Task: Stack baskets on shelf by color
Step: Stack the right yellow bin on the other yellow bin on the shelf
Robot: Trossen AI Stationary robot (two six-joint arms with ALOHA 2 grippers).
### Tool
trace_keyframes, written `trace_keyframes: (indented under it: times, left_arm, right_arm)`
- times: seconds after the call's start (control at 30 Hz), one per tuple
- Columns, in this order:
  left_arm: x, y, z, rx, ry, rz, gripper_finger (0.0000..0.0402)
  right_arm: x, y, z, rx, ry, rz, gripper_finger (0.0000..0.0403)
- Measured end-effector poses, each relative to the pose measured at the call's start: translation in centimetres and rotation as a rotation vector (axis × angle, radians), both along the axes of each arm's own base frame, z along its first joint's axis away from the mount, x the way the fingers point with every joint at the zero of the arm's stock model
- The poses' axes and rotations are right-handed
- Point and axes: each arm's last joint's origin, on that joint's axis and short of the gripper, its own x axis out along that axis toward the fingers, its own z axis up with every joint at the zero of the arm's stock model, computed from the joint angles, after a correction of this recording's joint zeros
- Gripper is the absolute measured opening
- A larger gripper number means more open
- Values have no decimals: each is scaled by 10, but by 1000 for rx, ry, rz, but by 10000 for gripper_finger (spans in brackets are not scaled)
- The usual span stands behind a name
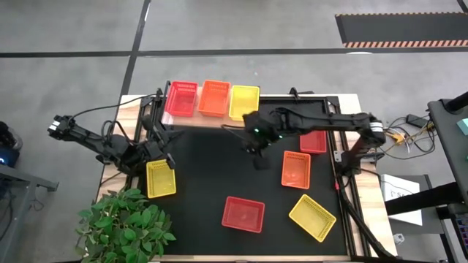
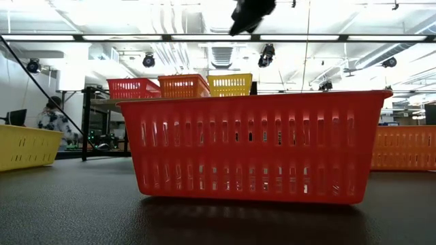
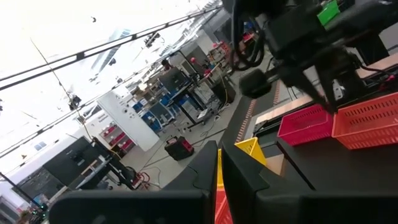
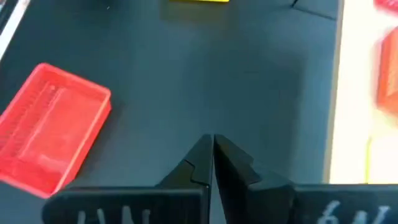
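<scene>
Three baskets stand side by side on the wooden shelf [image 1: 278, 97] at the far edge: red [image 1: 183, 98], orange [image 1: 214, 98] and yellow [image 1: 244, 101]. On the black mat rest a yellow basket [image 1: 161, 179] at the left, a red basket [image 1: 243, 214] near the front, a yellow one [image 1: 312, 217], an orange one [image 1: 296, 169] and a red one [image 1: 313, 141]. My right gripper [image 4: 212, 149] hangs shut and empty above the mat's middle [image 1: 258, 159]. My left gripper [image 3: 219, 149] waits shut and empty above the left yellow basket's far end.
A leafy green plant [image 1: 124, 223] stands at the table's near left corner. Black frame bars [image 1: 340, 157] run along the mat's right side. Bare mat [image 1: 205, 164] lies between the left yellow basket and the orange one.
</scene>
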Motion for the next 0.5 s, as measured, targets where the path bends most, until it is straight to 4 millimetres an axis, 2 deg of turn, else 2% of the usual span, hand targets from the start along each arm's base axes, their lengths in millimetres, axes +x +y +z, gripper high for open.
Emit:
trace_keyframes:
  times: [0.27,0.5]
  left_arm:
    - [8,-3,-1,28,16,3,6]
    - [19,-8,-1,47,14,6,6]
  right_arm:
    - [-46,19,-27,60,-56,-20,8]
    - [-75,20,-45,61,-145,-24,8]
